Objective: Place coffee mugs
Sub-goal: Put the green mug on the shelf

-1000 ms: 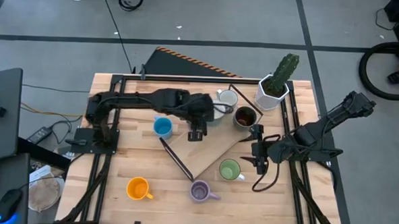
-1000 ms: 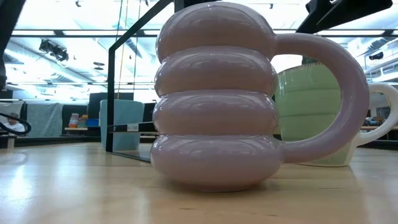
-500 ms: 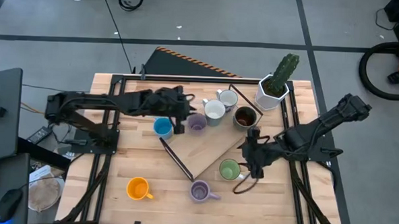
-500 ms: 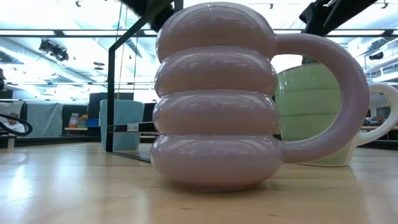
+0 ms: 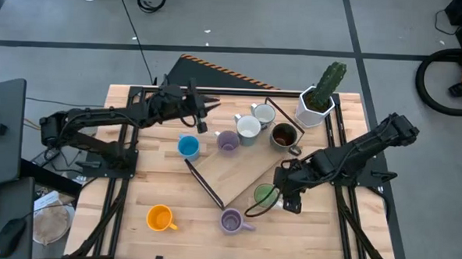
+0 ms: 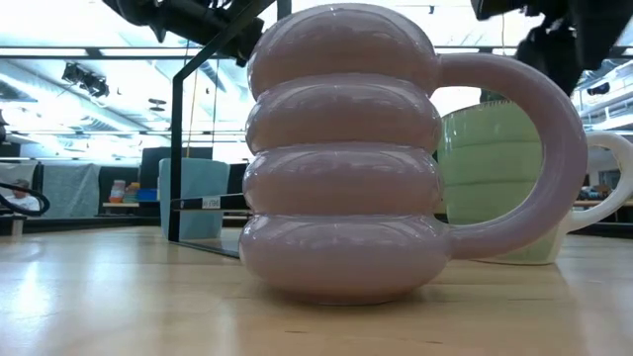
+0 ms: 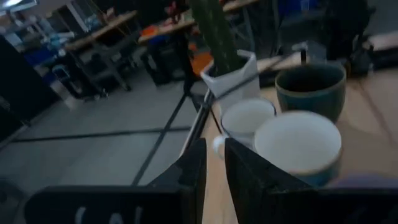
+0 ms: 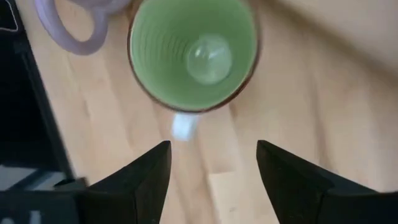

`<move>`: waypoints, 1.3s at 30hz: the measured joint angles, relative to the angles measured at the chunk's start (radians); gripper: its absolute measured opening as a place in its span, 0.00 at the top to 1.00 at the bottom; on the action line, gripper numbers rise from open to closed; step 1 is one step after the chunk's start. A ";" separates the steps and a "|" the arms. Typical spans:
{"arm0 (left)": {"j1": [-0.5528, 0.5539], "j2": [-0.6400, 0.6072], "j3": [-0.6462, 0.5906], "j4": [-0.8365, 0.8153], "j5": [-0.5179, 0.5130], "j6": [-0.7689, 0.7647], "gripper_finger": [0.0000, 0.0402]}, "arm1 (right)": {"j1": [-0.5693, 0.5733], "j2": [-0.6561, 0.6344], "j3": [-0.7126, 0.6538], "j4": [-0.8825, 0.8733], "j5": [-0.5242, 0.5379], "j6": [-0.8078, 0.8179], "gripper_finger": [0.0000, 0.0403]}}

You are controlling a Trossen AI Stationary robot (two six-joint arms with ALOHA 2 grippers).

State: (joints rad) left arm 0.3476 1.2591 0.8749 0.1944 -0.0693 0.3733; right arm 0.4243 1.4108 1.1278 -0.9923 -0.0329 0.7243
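The green mug stands upright near the table's right front. My right gripper hovers over it, open and pointing down, one finger on either side of the white handle without touching. Further back stand a smooth lilac mug, two white mugs, a dark brown mug and a blue mug. A ribbed lilac mug and an orange mug stand near the front edge. My left gripper hangs at the far left, almost level, a narrow empty gap between its fingers.
A white faceted pot with a green cactus stands at the far right corner. A thin black rod frame lies slanting across the table's middle, between the blue mug and the green one. Bare wood shows at the near left, around the orange mug.
My left gripper has drawn back from the cluster of mugs toward the table's far left and tipped up from pointing down to almost level; the smooth lilac mug stays standing beside the white mug. My right gripper has moved toward the table's front, over the green mug, turning and tipping downward.
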 joint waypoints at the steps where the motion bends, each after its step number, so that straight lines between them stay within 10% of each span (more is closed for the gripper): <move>1: 0.009 0.001 0.000 0.016 0.019 -0.003 0.84 | 0.000 0.012 0.000 0.000 -0.017 0.021 0.41; 25: -0.064 -0.050 0.002 -0.015 0.091 -0.154 0.84 | 0.124 0.246 0.000 0.103 0.131 0.256 0.43; 39: -0.142 -0.110 0.002 -0.161 0.088 -0.212 0.84 | 0.102 0.258 0.000 0.130 0.113 0.248 0.77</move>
State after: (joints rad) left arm 0.2058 1.1492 0.8766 0.0331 0.0187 0.1614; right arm 0.5267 1.6684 1.1275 -0.8618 0.0800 0.9726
